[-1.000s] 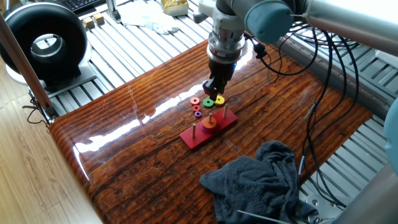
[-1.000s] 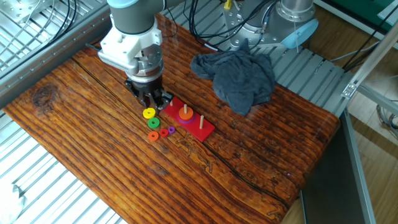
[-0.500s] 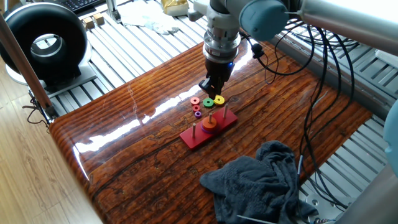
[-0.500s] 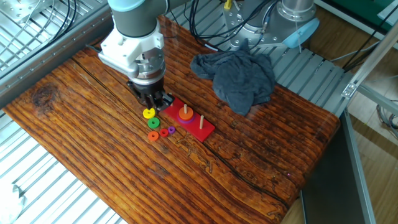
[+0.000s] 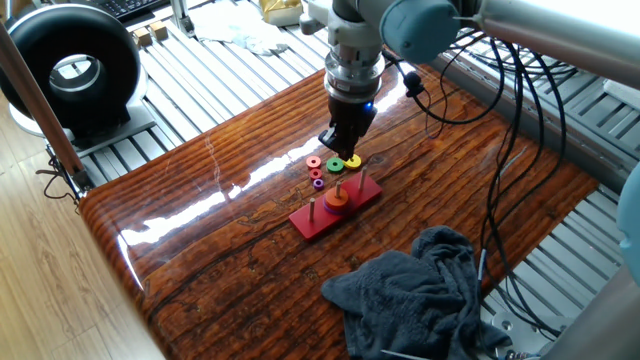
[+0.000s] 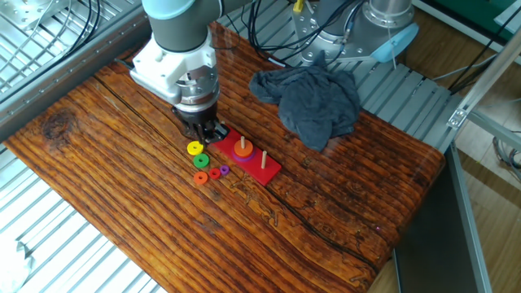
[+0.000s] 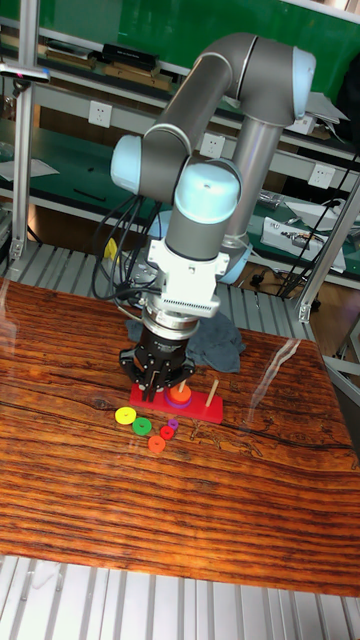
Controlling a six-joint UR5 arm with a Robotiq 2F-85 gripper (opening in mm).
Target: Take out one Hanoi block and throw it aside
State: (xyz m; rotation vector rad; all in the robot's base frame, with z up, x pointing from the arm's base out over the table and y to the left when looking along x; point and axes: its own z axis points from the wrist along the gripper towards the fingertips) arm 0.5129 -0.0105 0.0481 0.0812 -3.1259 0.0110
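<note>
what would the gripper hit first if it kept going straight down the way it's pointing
Probably bare table beside the yellow ring. The gripper points down near the red base; depth is unclear.

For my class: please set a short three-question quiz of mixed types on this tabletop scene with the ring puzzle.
1. True or false: the yellow ring sits on a peg.
2. Which ring lies next to the yellow one? A green B blue C white
3. What is heaped at the table edge beyond the red base?

Key: 1 false, it lies flat on the table beside the gripper. 2 A, the green ring. 3 a dark grey cloth.
</note>
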